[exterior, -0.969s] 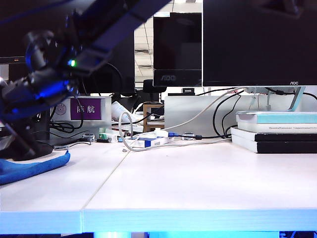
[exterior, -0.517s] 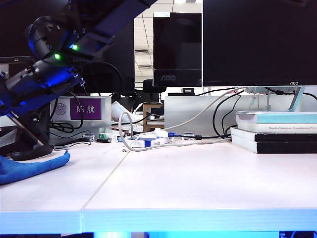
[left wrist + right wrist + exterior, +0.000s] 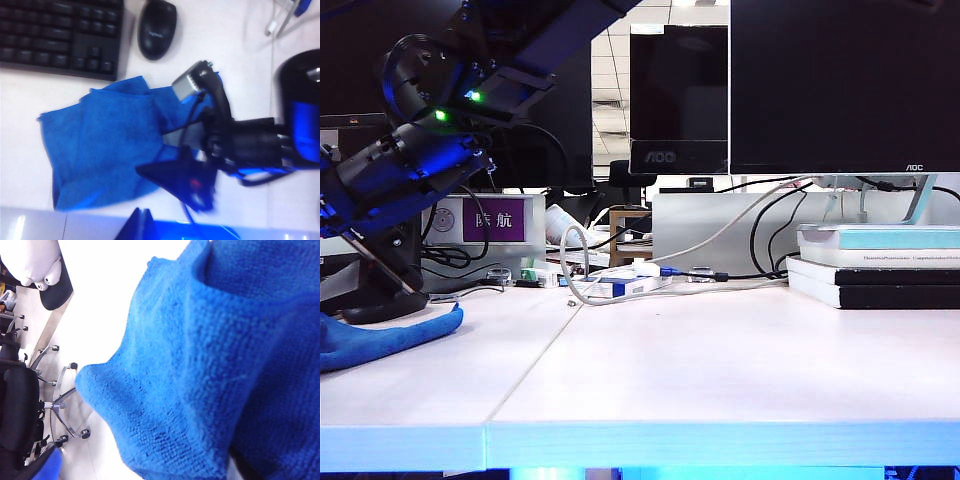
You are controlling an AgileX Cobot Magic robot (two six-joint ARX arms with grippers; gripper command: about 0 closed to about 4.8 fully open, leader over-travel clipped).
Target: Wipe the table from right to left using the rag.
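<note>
The blue rag (image 3: 390, 338) lies crumpled at the far left of the pale table (image 3: 720, 370). From above it spreads beside the keyboard as a wide blue rag (image 3: 100, 145). My right gripper (image 3: 345, 235) has reached across and hangs low over it. Seen from the left wrist, the right gripper (image 3: 172, 165) sits at the cloth's edge, blurred. The rag (image 3: 200, 365) fills the right wrist view and leaves a fingertip showing at the lower left. My left gripper (image 3: 142, 222) hovers high above the table's front edge, its two dark fingers pressed together and empty.
A black mouse (image 3: 157, 27) and a keyboard (image 3: 60, 35) lie just behind the rag. Cables and a white hub (image 3: 625, 285) cross the back middle. Stacked books (image 3: 875, 265) and monitors (image 3: 840, 85) stand at the back right. Office chairs (image 3: 20, 405) show beyond the table edge.
The right arm's wrist and gripper have shifted and turned slightly, still hanging low over the rag. The rag has stayed on the table, barely shifted.
</note>
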